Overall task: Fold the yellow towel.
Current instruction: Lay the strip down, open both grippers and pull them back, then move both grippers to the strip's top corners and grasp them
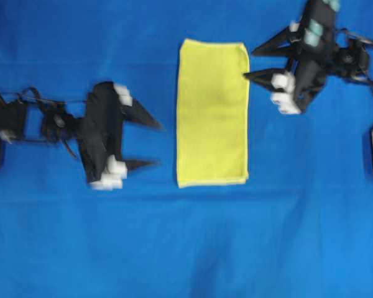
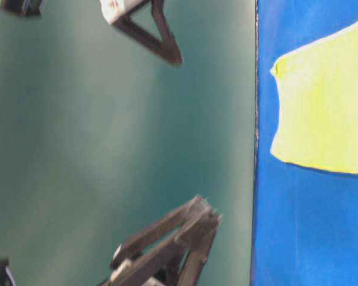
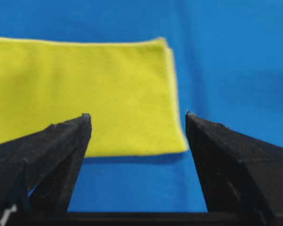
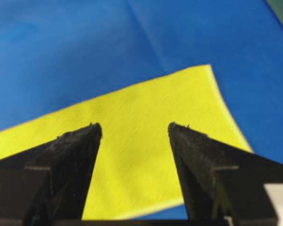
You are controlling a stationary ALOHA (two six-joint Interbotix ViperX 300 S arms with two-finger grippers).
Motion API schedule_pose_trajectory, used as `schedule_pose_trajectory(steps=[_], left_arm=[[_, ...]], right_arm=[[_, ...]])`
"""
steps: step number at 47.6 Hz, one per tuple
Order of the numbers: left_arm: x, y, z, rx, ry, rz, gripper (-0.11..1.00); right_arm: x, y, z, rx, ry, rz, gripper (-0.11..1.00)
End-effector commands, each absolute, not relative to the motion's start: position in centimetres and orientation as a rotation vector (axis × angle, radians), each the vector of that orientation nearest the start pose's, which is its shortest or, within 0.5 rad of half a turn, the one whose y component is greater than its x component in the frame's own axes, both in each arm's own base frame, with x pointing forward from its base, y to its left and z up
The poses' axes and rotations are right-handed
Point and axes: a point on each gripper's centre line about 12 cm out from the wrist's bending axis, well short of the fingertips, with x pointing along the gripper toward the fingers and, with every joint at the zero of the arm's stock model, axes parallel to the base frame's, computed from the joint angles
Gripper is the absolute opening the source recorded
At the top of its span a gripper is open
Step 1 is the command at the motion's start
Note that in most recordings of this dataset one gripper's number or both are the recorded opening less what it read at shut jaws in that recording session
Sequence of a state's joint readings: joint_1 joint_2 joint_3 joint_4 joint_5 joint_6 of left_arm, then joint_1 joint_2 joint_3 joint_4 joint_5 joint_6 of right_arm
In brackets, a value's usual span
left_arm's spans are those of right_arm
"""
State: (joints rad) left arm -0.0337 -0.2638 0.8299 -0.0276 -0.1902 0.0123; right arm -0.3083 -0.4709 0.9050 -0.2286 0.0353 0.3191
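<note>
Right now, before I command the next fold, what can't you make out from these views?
- Yellow towel: layer count unclear; overhead blurred.
- Towel's far end: cut off by the table-level view's right edge.
- Left tool: height above blue cloth unclear.
- Right tool: exact height above the towel is unclear.

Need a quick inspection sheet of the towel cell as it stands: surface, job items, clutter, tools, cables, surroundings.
Surface: blue cloth covers the table, a few soft creases.
Job's things: yellow towel lies flat as a tall rectangle, doubled edge visible in the left wrist view, neither tool holding it.
Clutter: nothing seen.
Grippers: left tool open, short of the towel; right tool open, one tip above the towel's upper right edge.
Cables: black leads along the left arm.
Surroundings: dark green backdrop.
</note>
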Motion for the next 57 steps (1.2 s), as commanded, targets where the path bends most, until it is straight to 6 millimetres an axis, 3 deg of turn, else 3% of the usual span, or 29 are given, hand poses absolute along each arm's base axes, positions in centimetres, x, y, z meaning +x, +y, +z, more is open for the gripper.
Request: schedule_pose_trajectory(steps=[1,6,12,21,38,46,57], left_arm=[[32.9,0.3,24.4,-0.018,0.296,0.017,0.76],[30.8,1.7,24.5,-0.023,0.259,0.06,0.76],[28.5,3.1,24.6,-0.03,0.231,0.115,0.76],[26.9,4.1,24.3,-0.035,0.188,0.16,0.76],[29.0,4.8,24.0,-0.033,0.201,0.172,0.76],[31.5,7.4,23.4,-0.03,0.229,0.236,0.75],[35.2,12.3,20.2,-0.056,0.322,0.339,0.75]], right_arm=[[26.6,-8.3,25.8,0.152,0.384,-0.323,0.62],[24.4,-7.7,26.8,0.143,0.32,-0.32,0.62],[22.6,-7.0,26.6,0.138,0.281,-0.315,0.62],[22.4,-6.9,25.4,0.151,0.271,-0.306,0.62],[23.9,-8.6,24.7,0.172,0.301,-0.352,0.61],[25.4,-12.1,23.1,0.192,0.382,-0.448,0.61],[28.4,-16.4,19.6,0.192,0.555,-0.516,0.61]])
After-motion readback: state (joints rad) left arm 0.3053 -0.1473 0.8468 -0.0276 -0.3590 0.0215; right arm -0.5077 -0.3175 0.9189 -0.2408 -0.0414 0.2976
